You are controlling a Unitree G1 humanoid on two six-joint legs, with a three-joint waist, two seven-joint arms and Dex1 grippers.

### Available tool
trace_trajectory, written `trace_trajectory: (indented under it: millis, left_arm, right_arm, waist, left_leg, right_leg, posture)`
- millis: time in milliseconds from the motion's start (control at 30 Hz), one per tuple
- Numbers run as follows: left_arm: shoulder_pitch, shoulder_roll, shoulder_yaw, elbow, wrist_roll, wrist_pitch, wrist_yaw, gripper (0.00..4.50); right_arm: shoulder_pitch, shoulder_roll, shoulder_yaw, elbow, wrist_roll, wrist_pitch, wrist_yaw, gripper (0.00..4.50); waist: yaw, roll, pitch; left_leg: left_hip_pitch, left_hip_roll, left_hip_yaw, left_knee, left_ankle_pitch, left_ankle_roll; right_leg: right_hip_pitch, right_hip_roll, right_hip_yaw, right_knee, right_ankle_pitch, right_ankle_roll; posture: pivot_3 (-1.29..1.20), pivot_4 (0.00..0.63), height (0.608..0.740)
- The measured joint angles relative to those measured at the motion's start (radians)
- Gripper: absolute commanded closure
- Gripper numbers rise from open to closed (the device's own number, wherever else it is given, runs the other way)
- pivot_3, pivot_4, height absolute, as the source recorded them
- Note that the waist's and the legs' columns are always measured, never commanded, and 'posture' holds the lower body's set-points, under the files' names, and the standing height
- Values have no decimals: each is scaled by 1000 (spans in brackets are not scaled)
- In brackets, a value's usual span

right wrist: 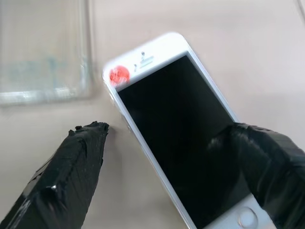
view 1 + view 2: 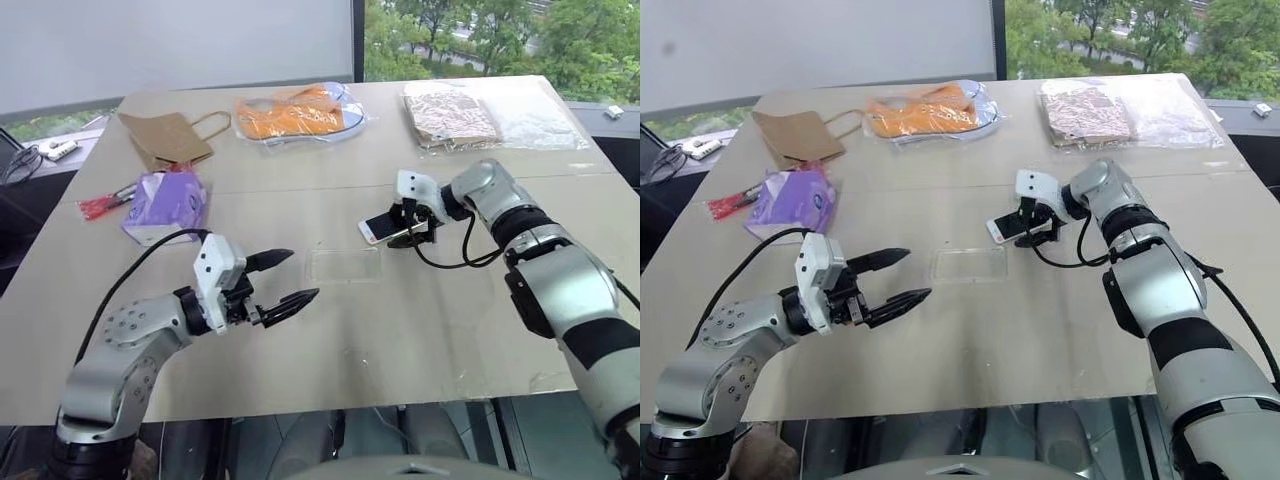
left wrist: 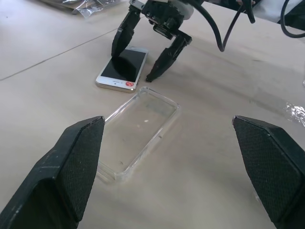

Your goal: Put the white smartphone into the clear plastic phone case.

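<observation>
Not yet cased. The phone point(image 3: 122, 69) lies flat on the table point(image 2: 400, 340) just beside the empty case point(image 3: 138, 131). Right gripper point(image 3: 147, 59) straddles it, jaws apart (no grip yet); left gripper point(image 2: 283, 282) hangs spread nearby. Pickup and insertion remain.
</observation>
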Motion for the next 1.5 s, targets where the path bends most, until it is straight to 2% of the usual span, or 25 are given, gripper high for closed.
trace_trajectory:
  millis: [133, 233, 400, 633, 733, 967, 1133, 1233, 1367, 1500]
  left_arm:
    - [-6, 0, -16, 6, 1, -10, 3, 73]
    - [-27, -1, -24, 13, 1, -16, 9, 73]
    - [-51, -1, -45, 41, 1, -20, 8, 73]
    - [-57, -1, -60, 47, 2, -24, 11, 73]
    - [-26, -1, -60, 42, 1, -24, 20, 73]
    - [-13, -1, -61, 35, -1, -24, 35, 73]
    - [-67, -1, -69, 51, -2, -25, 27, 73]
    - [-75, 0, -76, 67, -1, -28, 13, 73]
    - [-79, 1, -82, 92, 0, -30, -1, 73]
    - [-92, 0, -101, 99, 1, -40, -10, 73]
  right_arm:
    - [-37, -17, -173, 0, 136, 236, -81, 0]
    - [-72, -48, -257, -12, 197, 387, -139, 0]
    - [-31, -40, -260, -15, 186, 509, -280, 0]
    - [-20, -9, -258, -18, 177, 584, -349, 0]
    - [-17, -13, -246, -33, 163, 597, -313, 0]
    - [23, -65, -140, -112, 119, 626, -3, 0]
    - [108, -114, -85, -256, 115, 634, 133, 0]
    - [235, -155, -77, -445, 129, 541, 142, 0]
    - [387, -177, -77, -636, 136, 350, 82, 0]
    - [426, -164, -57, -692, 135, 296, 41, 0]
  waist:
    - [9, 2, 1]
    - [20, 2, 1]
    - [23, 2, 1]
    - [15, 1, 0]
    - [16, 1, 0]
    - [21, 1, 0]
    - [24, 0, -1]
    - [30, 0, -1]
    - [31, 0, -1]
    - [21, 0, -1]
  left_leg:
    - [-2, 0, 0, 0, 0, 0]
    - [-2, 0, 0, -1, 0, 0]
    - [-3, 0, 1, -1, 0, 0]
    - [-7, 0, 3, 0, 0, 0]
    - [-7, 1, 3, 1, 0, 0]
    - [-7, 1, 3, 0, 0, 0]
    - [-8, 1, 2, 1, 0, 0]
    - [-9, 1, 2, 1, 0, 0]
    - [-10, 1, 2, 1, 0, 0]
    - [-10, 1, 3, 1, 0, 0]
  right_leg:
    - [-1, 0, 0, 0, 0, 0]
    - [-2, 0, 0, -1, 0, 0]
    - [-2, 0, 0, -1, 0, 0]
    - [-7, 0, 2, 1, 0, 0]
    - [-7, 0, 2, 1, 0, 0]
    - [-8, 0, 2, 1, 0, 0]
    - [-7, 0, 1, 0, 0, 0]
    - [-8, 0, 0, -1, 0, 0]
    - [-9, 0, 0, 0, 0, 0]
    - [-10, 0, 1, 1, 0, 0]
  posture:
    - [0, 150, 740]
    - [0, 150, 740]
    - [0, 150, 740]
    - [0, 150, 740]
    - [0, 150, 740]
    - [0, 150, 740]
    - [0, 150, 740]
    - [0, 150, 740]
    - [0, 150, 740]
    - [0, 150, 740]
